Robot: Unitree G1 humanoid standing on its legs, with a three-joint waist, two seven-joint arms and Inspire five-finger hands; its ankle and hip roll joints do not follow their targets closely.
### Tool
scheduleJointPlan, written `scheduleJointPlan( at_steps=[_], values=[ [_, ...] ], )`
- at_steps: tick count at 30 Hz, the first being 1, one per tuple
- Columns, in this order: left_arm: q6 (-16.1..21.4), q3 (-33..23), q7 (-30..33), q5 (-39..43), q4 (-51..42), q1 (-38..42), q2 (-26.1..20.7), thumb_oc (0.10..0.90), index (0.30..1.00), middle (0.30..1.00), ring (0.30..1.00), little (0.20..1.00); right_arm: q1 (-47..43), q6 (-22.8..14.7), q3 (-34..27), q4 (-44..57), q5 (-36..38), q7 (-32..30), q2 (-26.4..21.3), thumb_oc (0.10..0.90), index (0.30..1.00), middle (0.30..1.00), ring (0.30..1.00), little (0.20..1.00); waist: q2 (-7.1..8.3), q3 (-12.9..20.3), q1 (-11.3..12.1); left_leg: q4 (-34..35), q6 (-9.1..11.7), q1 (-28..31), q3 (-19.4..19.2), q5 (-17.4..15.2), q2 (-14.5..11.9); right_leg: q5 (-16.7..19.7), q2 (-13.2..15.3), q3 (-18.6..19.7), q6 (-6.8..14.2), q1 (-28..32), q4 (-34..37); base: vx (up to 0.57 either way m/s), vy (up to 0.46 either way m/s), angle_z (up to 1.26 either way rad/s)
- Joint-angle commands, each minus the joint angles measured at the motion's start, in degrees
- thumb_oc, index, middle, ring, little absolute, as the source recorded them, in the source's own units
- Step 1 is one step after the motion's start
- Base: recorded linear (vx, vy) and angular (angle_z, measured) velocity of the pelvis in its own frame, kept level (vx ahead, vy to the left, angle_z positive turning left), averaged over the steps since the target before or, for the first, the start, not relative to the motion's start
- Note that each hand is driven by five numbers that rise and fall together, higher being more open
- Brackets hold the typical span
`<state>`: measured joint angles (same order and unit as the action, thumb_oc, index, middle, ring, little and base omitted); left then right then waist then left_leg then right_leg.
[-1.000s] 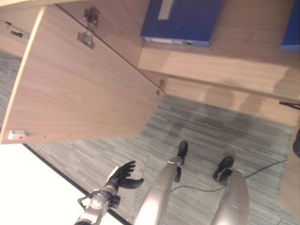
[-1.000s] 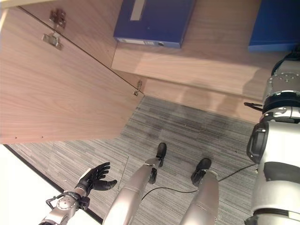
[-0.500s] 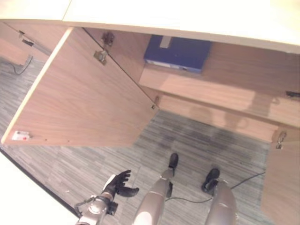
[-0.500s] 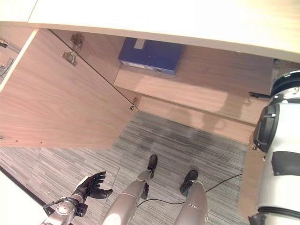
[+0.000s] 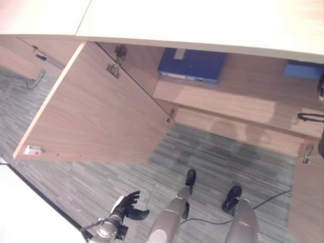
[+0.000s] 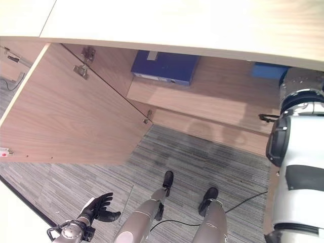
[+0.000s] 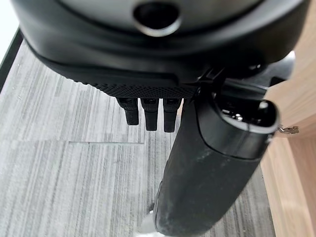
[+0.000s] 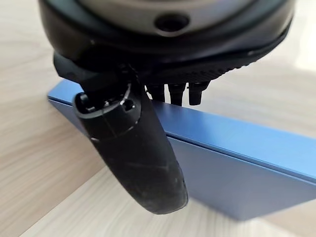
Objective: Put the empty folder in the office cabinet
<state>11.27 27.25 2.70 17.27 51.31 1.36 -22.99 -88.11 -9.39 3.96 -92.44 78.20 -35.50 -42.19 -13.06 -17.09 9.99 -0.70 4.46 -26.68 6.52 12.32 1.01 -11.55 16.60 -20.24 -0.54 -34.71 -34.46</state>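
Observation:
A blue folder (image 8: 237, 168) stands tipped up on its edge on the wooden cabinet shelf (image 5: 238, 96), at the right end of the open cabinet (image 6: 267, 71). In the right wrist view my right hand (image 8: 133, 148) is right at this folder. Its thumb stretches out across the folder's near side and its fingers (image 8: 177, 91) reach straight over the top edge, open and not curled round it. My left hand (image 5: 127, 205) hangs low over the carpet at the lower left, open and holding nothing.
A second blue folder (image 5: 192, 65) lies at the left end of the same shelf. The left cabinet door (image 5: 96, 116) swings wide open toward me. The pale cabinet top (image 5: 202, 20) overhangs the shelf. Grey striped carpet (image 5: 228, 152) covers the floor below.
The whole picture has shifted as the camera moved, bringing the cabinet top into view. The left hand stays low and open.

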Motion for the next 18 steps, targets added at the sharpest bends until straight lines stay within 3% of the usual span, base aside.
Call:
scheduleJointPlan(
  at_steps=[1,6,9,11,12,18],
  values=[
    [0.3,1.0,2.1,0.8,3.9,1.0,-0.9,0.8,0.9,0.9,0.9,0.9,-1.8,-3.3,1.9,7.1,-2.2,0.9,-2.9,0.8,0.9,0.9,0.9,0.9,0.06,-0.6,1.0,-1.4,7.1,5.6,1.6,-9.4,-7.4,-1.5,-0.3,2.0,9.7,8.2,7.7,0.01,0.004,-0.04],
    [-0.1,0.7,2.2,2.0,2.7,0.8,0.0,0.8,0.9,0.9,0.9,0.9,5.4,-7.6,-1.8,14.3,-1.7,0.5,3.7,0.8,0.9,0.9,0.9,0.9,0.33,-1.3,-0.1,0.5,7.0,6.8,1.8,-8.8,-8.2,-1.1,-1.0,2.0,9.7,8.5,8.5,0.0,0.003,-0.07],
    [-0.6,0.1,2.7,3.2,2.7,1.1,1.3,0.8,0.9,0.9,0.9,0.9,11.7,-11.5,-4.1,21.6,-2.6,0.3,11.5,0.8,0.9,0.9,0.9,0.9,0.69,-2.1,-1.1,1.5,7.0,7.5,1.6,-8.6,-8.7,-0.9,-1.4,2.1,9.5,8.5,8.9,0.0,0.004,-0.07],
    [-0.8,-0.2,2.7,3.5,2.6,1.0,1.5,0.8,0.9,0.9,0.9,0.9,13.5,-12.6,-4.5,24.3,-3.2,0.2,13.2,0.8,0.9,0.9,0.9,0.9,0.75,-2.2,-1.3,1.7,6.9,7.7,1.5,-8.5,-8.7,-0.8,-1.5,2.1,9.4,8.4,8.9,-0.01,0.011,-0.08],
    [-1.1,-0.4,2.4,3.8,2.2,0.6,2.2,0.8,0.9,0.9,0.9,0.9,16.7,-14.4,-4.6,29.9,-4.2,0.6,16.3,0.8,0.9,0.9,0.9,0.9,0.84,-2.6,-1.9,2.0,6.9,8.0,1.2,-8.3,-8.8,-0.7,-1.7,2.3,9.3,8.3,8.9,-0.01,0.014,-0.16],
    [-2.0,-1.5,2.1,4.0,1.0,-0.8,2.9,0.8,0.9,0.9,0.9,0.9,25.2,-18.5,-4.8,45.7,-8.7,0.9,21.3,0.8,0.9,0.9,0.9,0.9,1.16,-3.4,-3.1,2.8,6.9,8.8,0.8,-7.9,-9.1,-0.2,-2.0,2.7,9.1,8.4,9.5,-0.01,0.006,-0.11]
  ],
)
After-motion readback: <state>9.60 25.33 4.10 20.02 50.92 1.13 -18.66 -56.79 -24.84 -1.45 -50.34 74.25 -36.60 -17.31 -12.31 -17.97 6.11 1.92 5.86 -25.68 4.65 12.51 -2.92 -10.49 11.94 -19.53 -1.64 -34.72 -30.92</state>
